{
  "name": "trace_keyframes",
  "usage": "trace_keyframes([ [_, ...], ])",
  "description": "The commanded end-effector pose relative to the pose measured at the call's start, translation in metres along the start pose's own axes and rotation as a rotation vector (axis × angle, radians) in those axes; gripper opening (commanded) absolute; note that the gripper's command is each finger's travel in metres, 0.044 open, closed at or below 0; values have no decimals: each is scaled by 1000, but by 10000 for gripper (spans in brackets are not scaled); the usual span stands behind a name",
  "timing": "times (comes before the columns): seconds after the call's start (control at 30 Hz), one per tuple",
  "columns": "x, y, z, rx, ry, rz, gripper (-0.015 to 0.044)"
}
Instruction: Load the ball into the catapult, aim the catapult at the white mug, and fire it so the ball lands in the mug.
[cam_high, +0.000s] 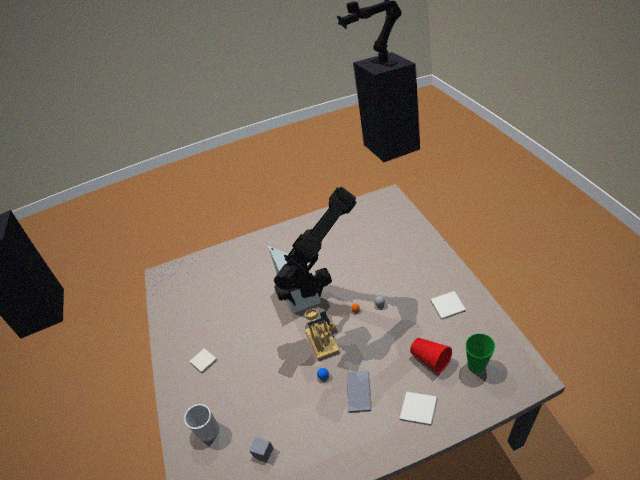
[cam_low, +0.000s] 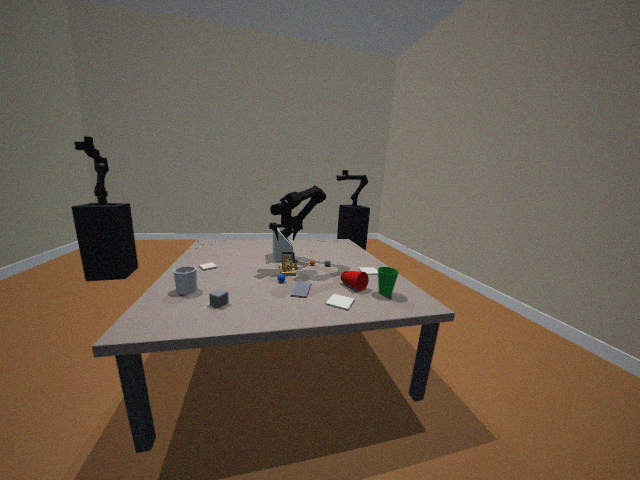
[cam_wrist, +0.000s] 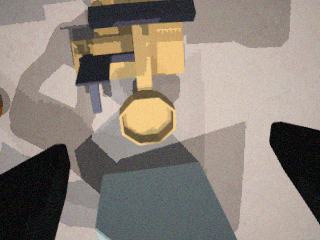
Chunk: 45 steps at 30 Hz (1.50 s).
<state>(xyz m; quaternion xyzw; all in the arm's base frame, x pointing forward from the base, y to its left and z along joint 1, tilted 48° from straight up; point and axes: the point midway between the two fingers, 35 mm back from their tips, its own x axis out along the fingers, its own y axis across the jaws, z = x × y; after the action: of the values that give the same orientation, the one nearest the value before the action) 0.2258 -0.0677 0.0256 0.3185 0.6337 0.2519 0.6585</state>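
Top view: nearest the camera, a white mug (cam_high: 199, 421) is standing at the table's (cam_high: 217, 310) front corner; farther in, a blue ball (cam_high: 323, 373) is lying just short of the wooden catapult (cam_high: 321, 338), whose cup (cam_wrist: 147, 116) is sitting unloaded. The gripper (cam_wrist: 167, 180) is hanging over the catapult's cup end with jaws spread wide, holding nothing.

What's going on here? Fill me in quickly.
A single robot arm holds its open hand above the cup end of the wooden catapult, gripping nothing. The cup looks empty. The blue ball, orange ball and grey ball lie on the table. The white mug stands upright, well apart from the catapult.
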Motion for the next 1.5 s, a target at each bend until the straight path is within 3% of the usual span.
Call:
trace_keyframes([
  [0.0,7,1,9,-2,9,3,440],
  [0.17,24,4,78,-8,7,3,440],
  [0.27,33,8,98,-10,7,7,440],
  [0.47,35,8,98,-10,7,7,440],
  [0.63,79,9,98,-10,7,8,440],
  [1.47,112,9,99,-10,7,8,440],
])
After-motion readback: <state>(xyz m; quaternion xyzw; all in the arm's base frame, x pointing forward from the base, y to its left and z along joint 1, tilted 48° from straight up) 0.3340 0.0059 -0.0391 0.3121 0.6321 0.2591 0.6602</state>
